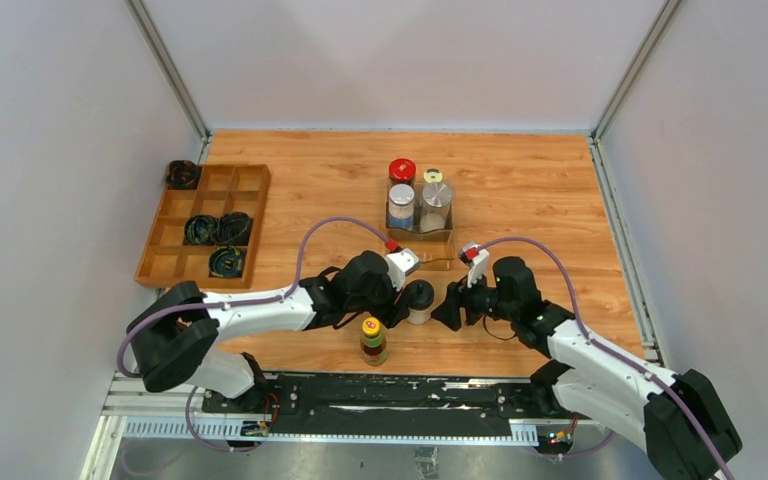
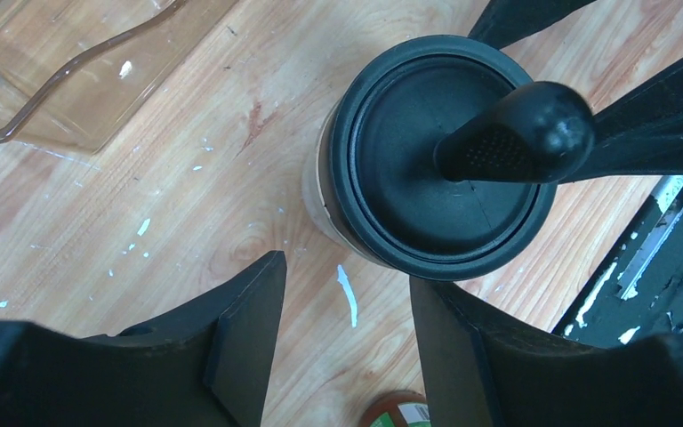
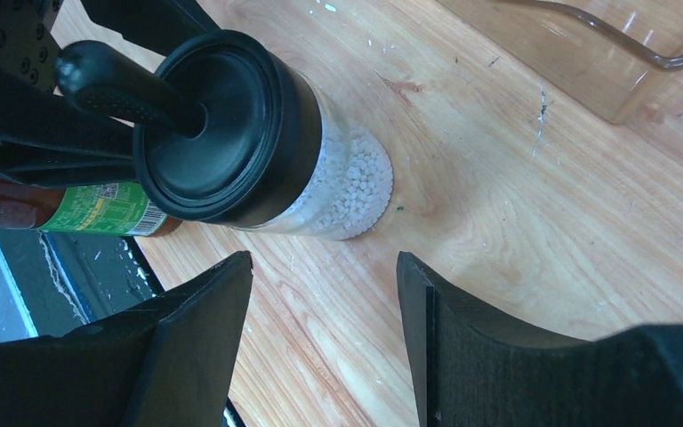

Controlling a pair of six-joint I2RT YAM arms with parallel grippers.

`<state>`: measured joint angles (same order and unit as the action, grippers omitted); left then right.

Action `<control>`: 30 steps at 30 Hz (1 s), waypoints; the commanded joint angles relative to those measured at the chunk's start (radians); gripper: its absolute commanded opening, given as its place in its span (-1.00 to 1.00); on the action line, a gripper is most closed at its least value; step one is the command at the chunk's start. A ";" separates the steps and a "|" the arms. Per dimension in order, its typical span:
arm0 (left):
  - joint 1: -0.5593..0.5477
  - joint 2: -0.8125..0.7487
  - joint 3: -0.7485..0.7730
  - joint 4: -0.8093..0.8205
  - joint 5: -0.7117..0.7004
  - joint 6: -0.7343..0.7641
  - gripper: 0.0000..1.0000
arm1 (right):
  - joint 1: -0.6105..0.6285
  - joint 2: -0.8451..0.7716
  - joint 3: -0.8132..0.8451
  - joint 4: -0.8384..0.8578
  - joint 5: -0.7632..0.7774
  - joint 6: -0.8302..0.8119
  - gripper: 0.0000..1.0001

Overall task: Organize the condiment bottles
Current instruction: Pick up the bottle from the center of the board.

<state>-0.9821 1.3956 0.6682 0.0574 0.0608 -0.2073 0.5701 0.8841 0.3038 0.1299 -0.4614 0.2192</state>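
Observation:
A black-capped jar (image 1: 419, 300) of white beads stands upright on the table between my two grippers. My left gripper (image 1: 401, 283) is just left of it, open, with the jar (image 2: 436, 160) beyond its fingertips and only bare wood between them (image 2: 347, 271). My right gripper (image 1: 450, 306) is just right of the jar (image 3: 249, 133), also open (image 3: 325, 260) and empty. A yellow-capped brown sauce bottle (image 1: 373, 340) stands in front. In the clear tray (image 1: 430, 237) are a red-lidded jar (image 1: 402, 172), a yellow-capped shaker (image 1: 433, 178), a blue-labelled jar (image 1: 401, 205) and a silver-lidded jar (image 1: 435, 205).
A wooden compartment tray (image 1: 203, 225) with black coiled bundles (image 1: 217, 230) sits at the left, one more bundle (image 1: 182, 175) in its back left compartment. The black base rail (image 1: 390, 395) runs along the near edge. Grey walls close in the table.

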 commanded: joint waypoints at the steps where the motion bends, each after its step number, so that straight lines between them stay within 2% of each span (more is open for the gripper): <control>1: 0.004 0.024 -0.003 0.043 -0.010 0.020 0.17 | -0.012 0.041 0.033 0.043 0.008 -0.012 0.32; 11: 0.003 0.041 -0.014 0.104 0.019 0.042 0.17 | 0.003 0.169 0.050 0.158 -0.058 -0.043 0.27; 30: 0.017 0.110 -0.016 0.176 0.051 0.074 0.15 | 0.021 0.328 0.129 0.244 -0.113 -0.088 0.08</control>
<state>-0.9684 1.4879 0.6651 0.1871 0.0837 -0.1497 0.5781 1.1980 0.3985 0.3157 -0.5381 0.1539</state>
